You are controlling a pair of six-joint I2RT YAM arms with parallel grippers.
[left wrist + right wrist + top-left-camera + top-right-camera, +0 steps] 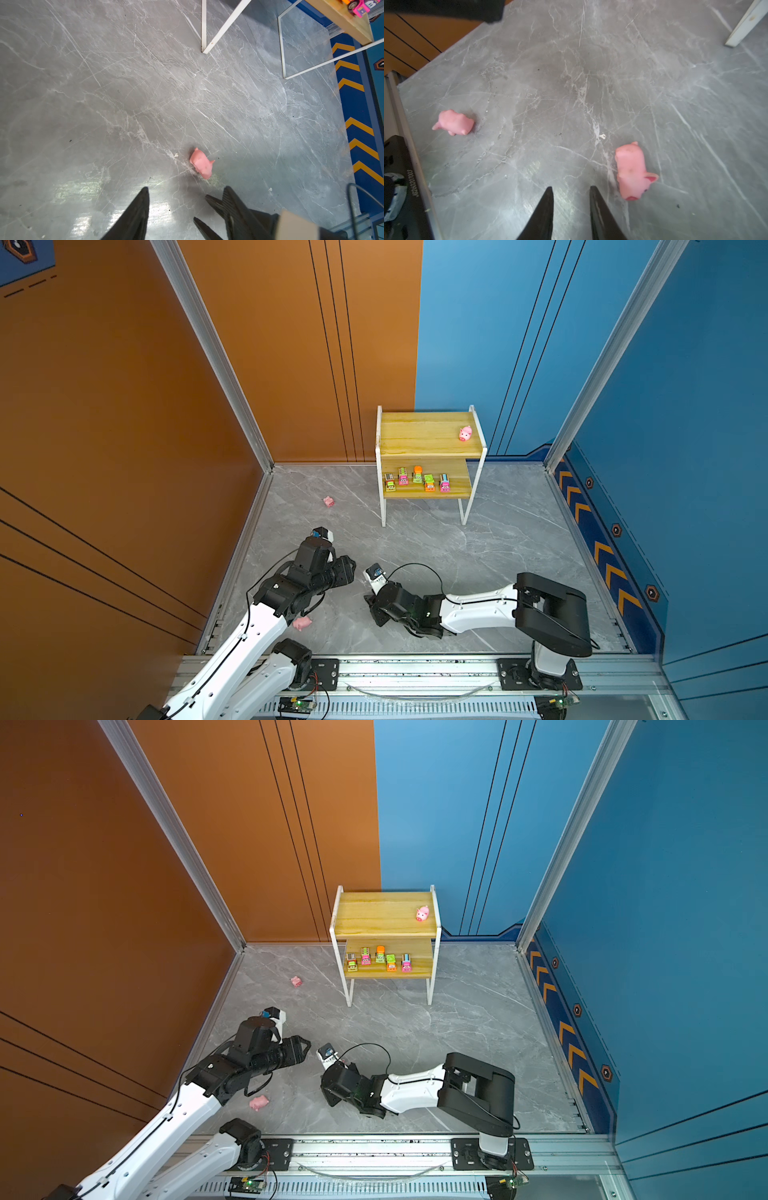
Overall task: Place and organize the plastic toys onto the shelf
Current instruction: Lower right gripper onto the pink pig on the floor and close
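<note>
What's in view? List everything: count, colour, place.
pigs: four, pink; one on the upper board, three on the table: far left, by the left arm, beside the right tool.
trucks: five, green, pink, orange, yellow; in a row on the lower board.
shelf: one, pale yellow boards, white frame; at the back of the table.
table: one, grey marble.
walls: orange left, blue right.
left tool: black, open, empty, raised over the table.
right tool: black, slightly open, empty.
</note>
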